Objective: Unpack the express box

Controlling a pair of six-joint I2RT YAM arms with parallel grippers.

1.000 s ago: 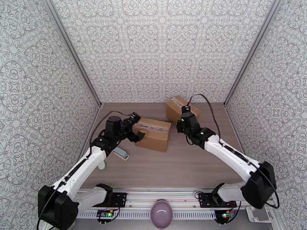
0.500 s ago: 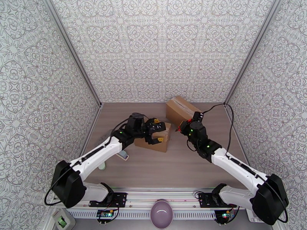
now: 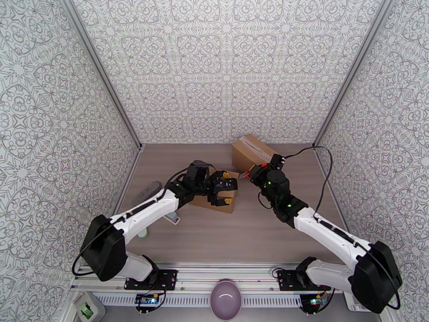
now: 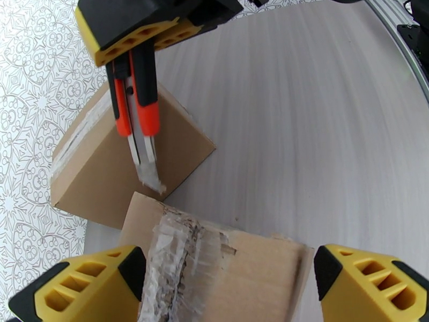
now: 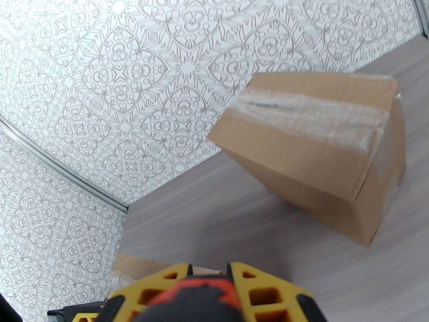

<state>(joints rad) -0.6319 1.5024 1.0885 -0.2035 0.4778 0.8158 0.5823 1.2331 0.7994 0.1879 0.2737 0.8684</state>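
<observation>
While the right gripper (image 3: 251,173) stays clamped on an orange utility knife (image 4: 138,108), the blade tip hangs at the far edge of the taped express box (image 4: 257,269), which lies on the table (image 3: 241,237). The left gripper (image 3: 224,189), jaws wide apart, straddles that box's top. A second ago it sat at the box's left end. A second box (image 3: 252,151) stands just behind.

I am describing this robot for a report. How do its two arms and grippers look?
The left arm and right arm have white links, black joints and small green lights. A thin black cable loops along each. The left gripper and right gripper have black bodies and yellow fingers with holes.
</observation>
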